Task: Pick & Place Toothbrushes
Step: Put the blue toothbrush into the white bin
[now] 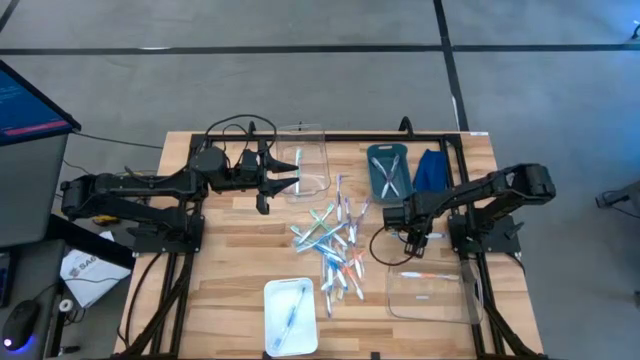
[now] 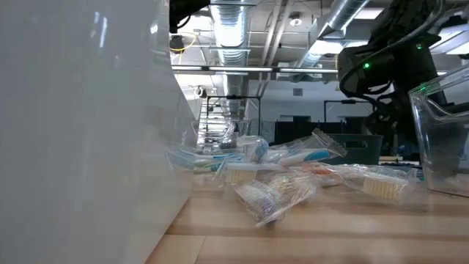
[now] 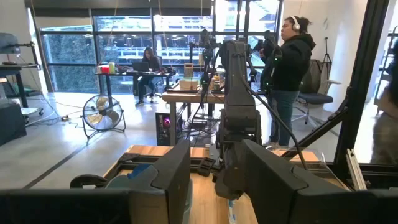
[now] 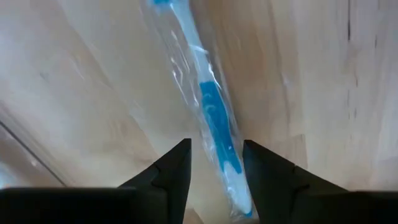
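right tool (image 4: 214,158) spread astride one blue toothbrush (image 4: 214,118) — left tool (image 3: 214,180) spread, empty.

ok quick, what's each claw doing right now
left claw: open, holding nothing, over the clear tray.
right claw: straddling a blue wrapped toothbrush on the table; grip cannot be told.

Toothbrush pile (image 1: 335,245) blocking table centre, trays ringing it, bare wood (image 1: 230,265) left

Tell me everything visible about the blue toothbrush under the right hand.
The blue toothbrush has a blue grip section and a whitish translucent handle, sealed in a clear crinkled wrapper. It lies flat on the wooden table, running lengthwise between the fingers of the right hand, which stand either side of it; contact cannot be made out.
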